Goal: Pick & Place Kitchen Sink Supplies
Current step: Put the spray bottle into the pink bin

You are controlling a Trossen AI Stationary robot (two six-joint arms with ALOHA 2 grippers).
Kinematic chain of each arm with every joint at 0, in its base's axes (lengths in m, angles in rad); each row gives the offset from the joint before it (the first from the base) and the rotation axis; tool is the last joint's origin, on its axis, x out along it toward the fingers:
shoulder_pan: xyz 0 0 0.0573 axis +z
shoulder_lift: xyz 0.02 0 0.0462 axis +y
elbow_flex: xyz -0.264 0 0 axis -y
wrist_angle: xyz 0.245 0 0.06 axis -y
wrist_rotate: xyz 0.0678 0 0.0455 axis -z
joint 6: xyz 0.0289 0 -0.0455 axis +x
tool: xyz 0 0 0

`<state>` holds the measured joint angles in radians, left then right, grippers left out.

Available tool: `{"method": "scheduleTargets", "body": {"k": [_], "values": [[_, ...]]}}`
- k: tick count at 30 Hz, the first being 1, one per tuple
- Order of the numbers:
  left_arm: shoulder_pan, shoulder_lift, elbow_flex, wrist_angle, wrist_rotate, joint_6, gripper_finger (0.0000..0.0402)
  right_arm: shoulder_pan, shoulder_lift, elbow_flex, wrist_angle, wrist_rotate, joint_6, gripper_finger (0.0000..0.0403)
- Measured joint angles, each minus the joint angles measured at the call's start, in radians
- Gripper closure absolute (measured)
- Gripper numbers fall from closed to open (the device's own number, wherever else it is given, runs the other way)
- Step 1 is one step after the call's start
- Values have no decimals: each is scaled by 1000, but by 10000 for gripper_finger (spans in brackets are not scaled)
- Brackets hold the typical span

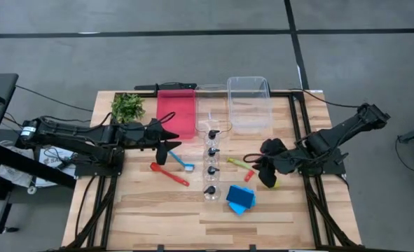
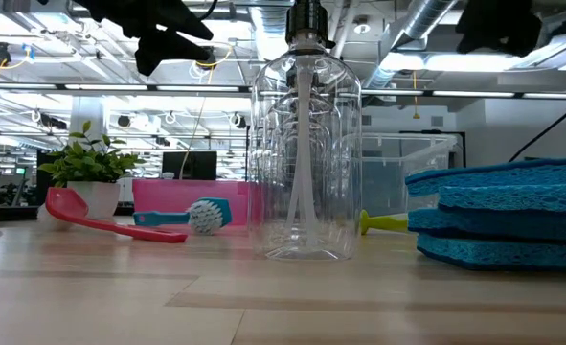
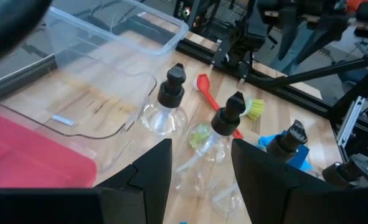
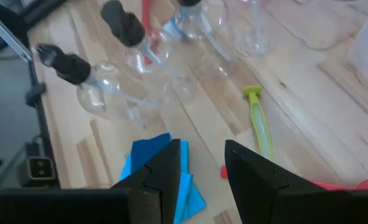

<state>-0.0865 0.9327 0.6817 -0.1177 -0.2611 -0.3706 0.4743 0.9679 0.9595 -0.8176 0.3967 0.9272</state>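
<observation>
Four clear bottles with black caps are lined up in a row at the middle of the tabletop, running from just in front of the clear bin toward the near edge. In the low view the nearest bottle is seen upright, with a thin tube inside it. A stack of blue sponges is found just to the right of the nearest bottle, and is seen in the low view as about four layered slabs. A red utensil lies flat to the left of the row, and a blue brush lies just beyond it. A yellow-green brush lies to the right of the row, with a small red piece beside it. A red bin is placed at the far side, left of the clear bin, and a green plant stands at the far left corner.

The left claw is held above the tabletop left of the row, near the red bin's front edge; its fingers are seen apart in the left wrist view, with nothing between them. The right claw is held above the tabletop right of the row, close to the yellow-green brush; its fingers are seen apart in the right wrist view, empty, with the sponges and the yellow-green brush below them.
</observation>
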Motion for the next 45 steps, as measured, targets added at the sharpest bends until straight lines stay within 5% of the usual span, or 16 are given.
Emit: {"method": "scheduleTargets", "body": {"k": [16, 32, 37, 45], "values": [[2, 0, 0, 3, 0, -4, 234, -136, 118, 0, 0, -4, -175, 284], [95, 5, 0, 48, -7, 16, 234, -191, 67, 0, -2, -5, -342, 284], [163, 47, 2, 147, 119, 126, 234, -191, 9, 0, -4, -4, -430, 284], [328, 209, 2, 247, 464, 285, 234, -197, -96, 0, -22, -1, -503, 284]]}}
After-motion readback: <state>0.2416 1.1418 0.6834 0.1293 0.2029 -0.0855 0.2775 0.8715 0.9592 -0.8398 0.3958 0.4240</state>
